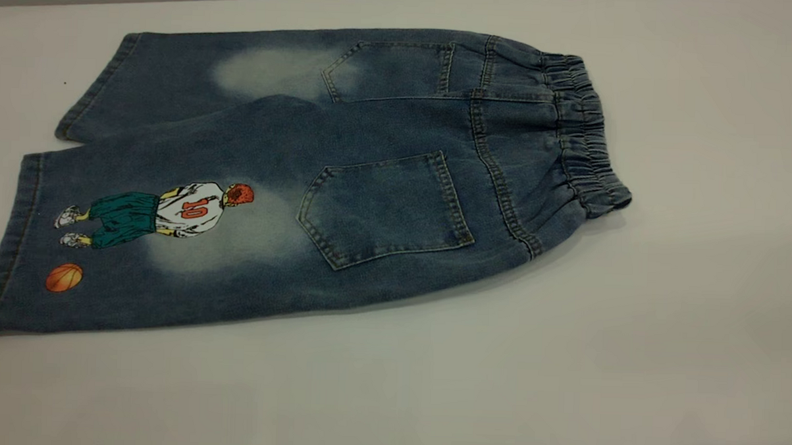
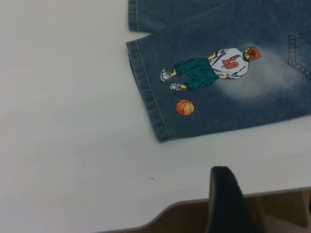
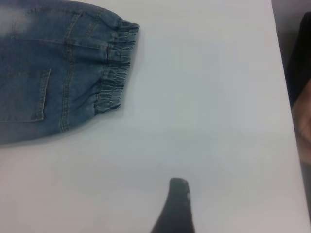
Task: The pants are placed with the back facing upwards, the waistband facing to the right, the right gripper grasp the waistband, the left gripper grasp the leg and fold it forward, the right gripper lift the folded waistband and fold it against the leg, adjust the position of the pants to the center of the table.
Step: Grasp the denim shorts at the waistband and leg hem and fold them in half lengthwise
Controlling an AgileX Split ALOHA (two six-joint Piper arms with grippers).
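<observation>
Evidently nothing folded yet; the pants [image 1: 345,181] lie flat on the table [image 1: 662,337], back up, both patch pockets showing, the waistband [image 1: 587,133] to the right in the exterior view; they sit left of the table's middle, the hems close to the left edge of that view.

The leg [image 1: 171,254] with the number 10 player and the orange ball is the nearer one, spread full length; the plain leg lies behind it, partly overlapped.

Left gripper [image 2: 228,204]: only one dark finger shows in its wrist view, over bare table near the table's edge, apart from the printed leg's hem; holds nothing; how far open, cannot tell.

Right gripper [image 3: 176,208]: again one dark finger in view, over bare table, well apart from the elastic waistband; holds nothing; opening not visible.

Judgement: layout done, matching the stated start; both grasps, the forward fold, the waistband-to-leg fold and the centring are all left.
</observation>
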